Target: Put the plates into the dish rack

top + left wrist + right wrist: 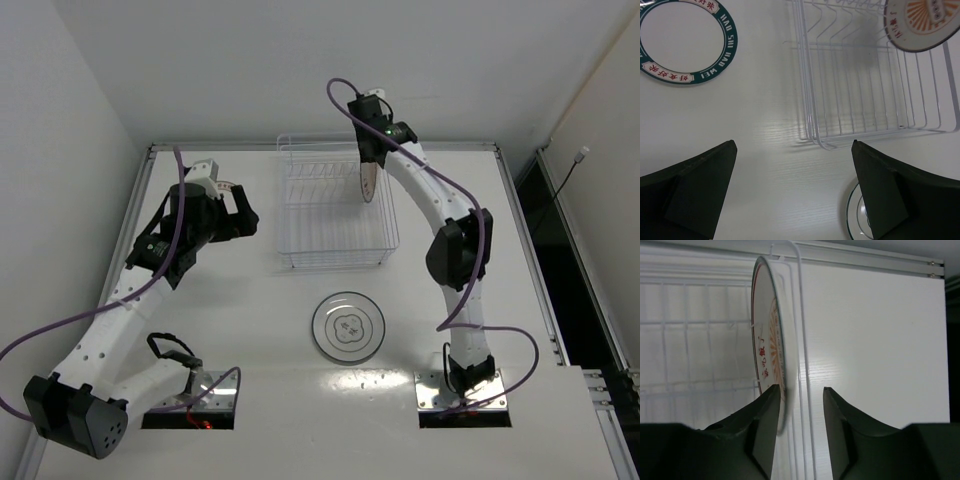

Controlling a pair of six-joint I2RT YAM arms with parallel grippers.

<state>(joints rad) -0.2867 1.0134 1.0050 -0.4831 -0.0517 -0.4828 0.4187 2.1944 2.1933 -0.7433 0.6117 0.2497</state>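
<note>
**Orange plate on edge in the rack, right fingers parted around it**

The right gripper point(801, 390) hangs over the far right end of the rack point(300, 225). There the orange plate point(766, 340) stands on edge just inside the right wall. The fingers point(840, 430) stand apart, wider than the rim, so the plate looks released, though its rim lies close against one finger.

This appears to be the first of three plates going in. The next move calls for a straight lift clear of the rim and of the wall wire that runs between the fingers. Then comes a reach to the clover plate point(348, 327), lying flat on the tabletop point(500, 300) in front of the rack.

The left gripper point(795, 190) hovers to the rack's left, wide open and empty. The green-rimmed plate point(682, 40) lies flat near it.

Which prong slot holds the orange plate cannot be told, since its lower edge is hidden behind a finger. From above, the left arm covers the green-rimmed plate, and the left wrist view cuts off its top. That view shows only a sliver of the clover plate.
</note>
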